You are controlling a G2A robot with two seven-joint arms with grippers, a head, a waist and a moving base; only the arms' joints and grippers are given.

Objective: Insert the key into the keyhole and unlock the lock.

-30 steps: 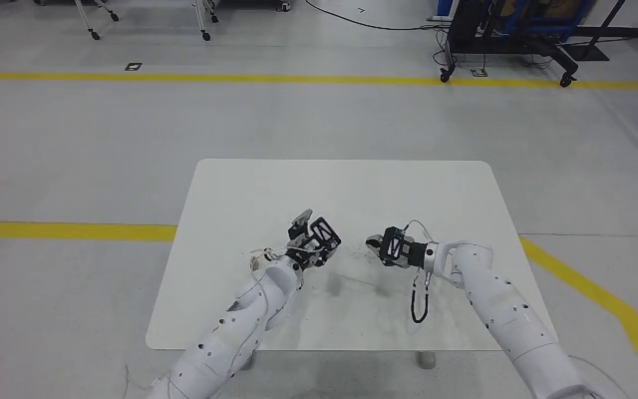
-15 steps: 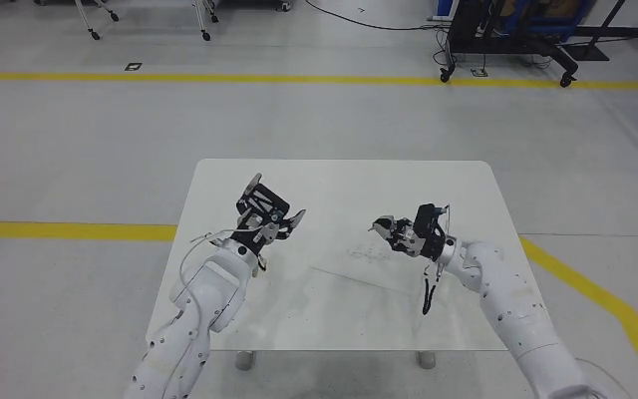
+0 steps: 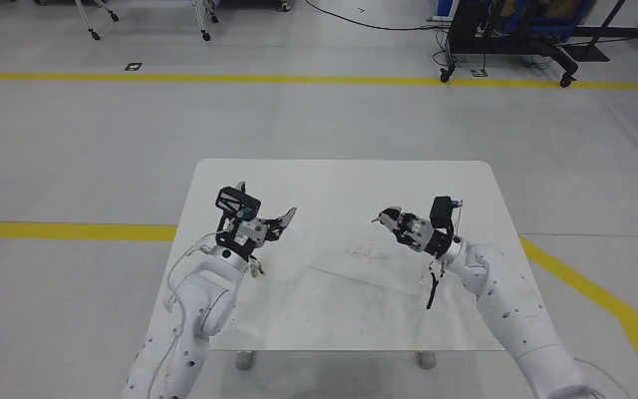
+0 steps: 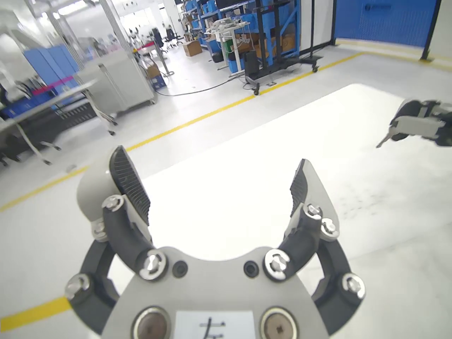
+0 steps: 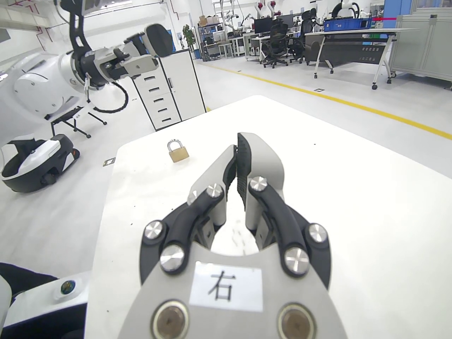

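A brass padlock [image 5: 177, 152] with a silver shackle lies on the white table [image 3: 399, 185], close to its left edge and apart from both grippers. My right gripper [image 3: 385, 216] [image 5: 237, 151] hangs over the table's right half, shut on the key [image 4: 383, 141]. The key's silver blade sticks out of the fingers toward the left arm. Above the table's left part my left gripper [image 3: 261, 206] [image 4: 216, 185] is raised and open, with nothing between its ribbed pads [image 4: 129, 181]. The padlock sits lower than that gripper and well short of it.
The table [image 5: 353, 195] carries faint scuff marks in the middle. A black cable [image 3: 432, 284] hangs from my right wrist. A white drawer cabinet [image 5: 169, 89] stands on the floor beyond the table's left edge.
My left gripper swung from the table's centre out to the left and rose. My right gripper rose too, still shut on the key.
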